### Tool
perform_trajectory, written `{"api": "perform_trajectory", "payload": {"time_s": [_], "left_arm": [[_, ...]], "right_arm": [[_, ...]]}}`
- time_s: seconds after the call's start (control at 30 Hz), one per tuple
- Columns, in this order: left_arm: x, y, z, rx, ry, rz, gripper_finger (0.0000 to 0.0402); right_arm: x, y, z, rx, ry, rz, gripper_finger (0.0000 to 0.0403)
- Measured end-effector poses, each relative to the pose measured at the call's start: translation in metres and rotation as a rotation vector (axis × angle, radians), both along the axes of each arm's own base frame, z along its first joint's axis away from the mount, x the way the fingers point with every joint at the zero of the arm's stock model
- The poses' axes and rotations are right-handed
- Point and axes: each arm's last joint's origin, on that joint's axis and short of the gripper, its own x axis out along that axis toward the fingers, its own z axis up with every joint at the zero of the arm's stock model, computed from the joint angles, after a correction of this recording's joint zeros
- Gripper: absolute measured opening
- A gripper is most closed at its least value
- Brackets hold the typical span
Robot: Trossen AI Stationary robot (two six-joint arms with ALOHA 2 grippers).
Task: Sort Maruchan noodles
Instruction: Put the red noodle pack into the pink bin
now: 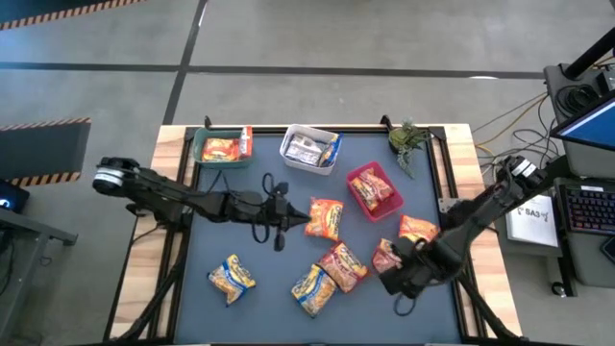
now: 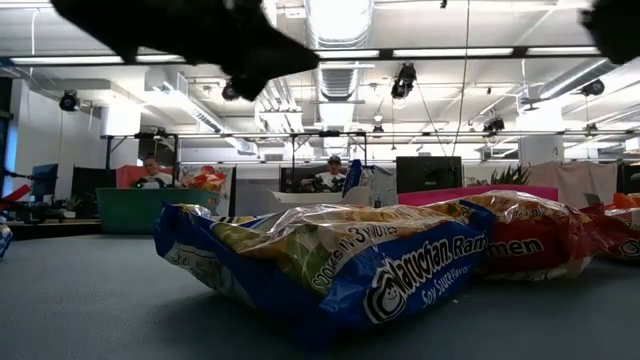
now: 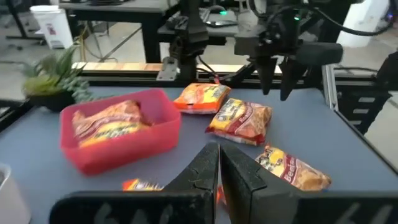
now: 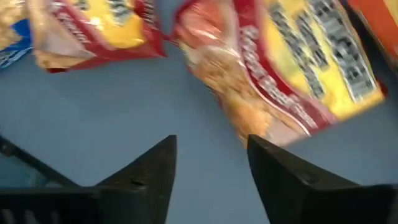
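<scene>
Blue-edged Maruchan soy-sauce packet (image 2: pixel 330 265) lying nearest the low camera, flat on the dark grey table mat (image 1: pixel 259 279), with a red-fronted packet (image 2: pixel 530 240) touching it just behind. Scattered over the near half of the mat in the high view: a yellow packet with blue trim (image 1: pixel 232 277) at the left, another of the same kind (image 1: pixel 312 287) near the middle, a red packet (image 1: pixel 344 265) touching that one, and an orange packet (image 1: pixel 325 218) farther back. Right gripper (image 1: pixel 402 271) poised low over the mat beside a red packet (image 1: pixel 386 256), fingers spread apart and empty; an orange packet (image 1: pixel 417 229) just past it. Left gripper (image 1: pixel 300 220) reaching toward the centre, fingers pressed together on nothing, tips close by the orange packet. Farther back, a red bin (image 1: pixel 372 189) with one packet inside. Along the far edge, a green bin (image 1: pixel 220 147) with orange packets, a white bin (image 1: pixel 309 149) with silver and blue ones, and a small potted plant (image 1: pixel 407 139) at the right corner.
</scene>
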Motion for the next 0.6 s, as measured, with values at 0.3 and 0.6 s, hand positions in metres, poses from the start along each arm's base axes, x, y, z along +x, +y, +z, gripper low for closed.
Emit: {"api": "perform_trajectory", "payload": {"time_s": [0.3,0.6], "left_arm": [[0.061,-0.022,-0.008,0.08,0.025,-0.083,0.0],[0.095,-0.03,-0.027,0.105,0.06,-0.095,0.0]], "right_arm": [[-0.05,0.006,-0.015,-0.002,-0.016,-0.209,0.0246],[-0.06,-0.001,-0.038,-0.088,-0.003,-0.251,0.0242]]}}
